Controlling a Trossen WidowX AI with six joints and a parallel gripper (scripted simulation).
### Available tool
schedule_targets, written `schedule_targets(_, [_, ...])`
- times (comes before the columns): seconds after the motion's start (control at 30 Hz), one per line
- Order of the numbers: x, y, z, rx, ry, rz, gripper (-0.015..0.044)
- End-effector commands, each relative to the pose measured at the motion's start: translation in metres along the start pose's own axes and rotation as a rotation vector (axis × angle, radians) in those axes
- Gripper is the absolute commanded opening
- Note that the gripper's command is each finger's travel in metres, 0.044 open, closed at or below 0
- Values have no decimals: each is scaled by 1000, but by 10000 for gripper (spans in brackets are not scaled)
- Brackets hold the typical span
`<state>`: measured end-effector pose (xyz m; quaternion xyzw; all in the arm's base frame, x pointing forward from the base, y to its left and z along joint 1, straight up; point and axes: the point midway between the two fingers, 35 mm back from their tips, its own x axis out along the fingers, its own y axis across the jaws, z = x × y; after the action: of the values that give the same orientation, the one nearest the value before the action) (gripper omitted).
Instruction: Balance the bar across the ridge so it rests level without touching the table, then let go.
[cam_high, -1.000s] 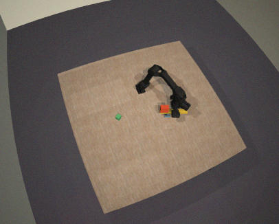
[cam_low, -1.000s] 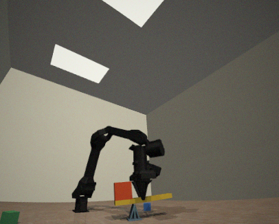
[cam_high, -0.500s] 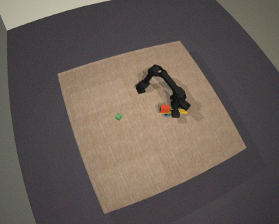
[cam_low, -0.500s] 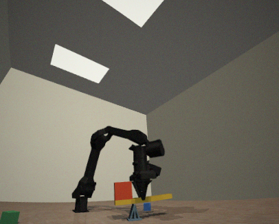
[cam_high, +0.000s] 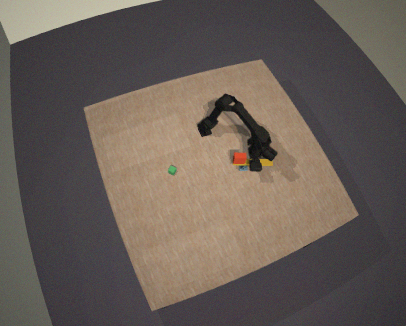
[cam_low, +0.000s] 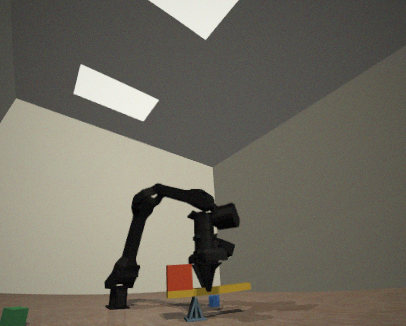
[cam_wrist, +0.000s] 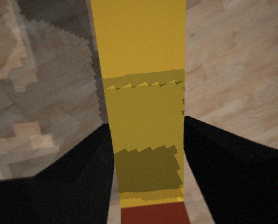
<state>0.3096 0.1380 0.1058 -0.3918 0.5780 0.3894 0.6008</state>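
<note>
The yellow bar (cam_high: 267, 162) (cam_low: 235, 288) (cam_wrist: 140, 40) has a red block (cam_high: 240, 158) (cam_low: 179, 278) (cam_wrist: 154, 215) on its left end in the exterior view. My gripper (cam_low: 209, 289) (cam_wrist: 146, 128) is shut on the bar, to the right of the red block. The bar tilts slightly, its red-block end lower. The grey-blue ridge (cam_high: 243, 168) (cam_low: 195, 310) stands on the table under the bar, between the red block and my fingertips. Its top is at or just below the bar's underside; I cannot tell whether they touch.
A small blue block (cam_low: 214, 301) stands beyond the ridge in the exterior view. A green cube (cam_high: 172, 170) (cam_low: 14, 316) lies on the wooden table (cam_high: 200, 240), well off to the left. The arm's base (cam_high: 204, 130) (cam_low: 118, 297) stands behind and left of the bar.
</note>
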Motion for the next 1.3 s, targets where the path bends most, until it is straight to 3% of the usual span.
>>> schedule_targets(0.0, [4,0,-1,-1,4,1,0])
schedule_targets(1.27, [1,0,0,-1,4,1,0])
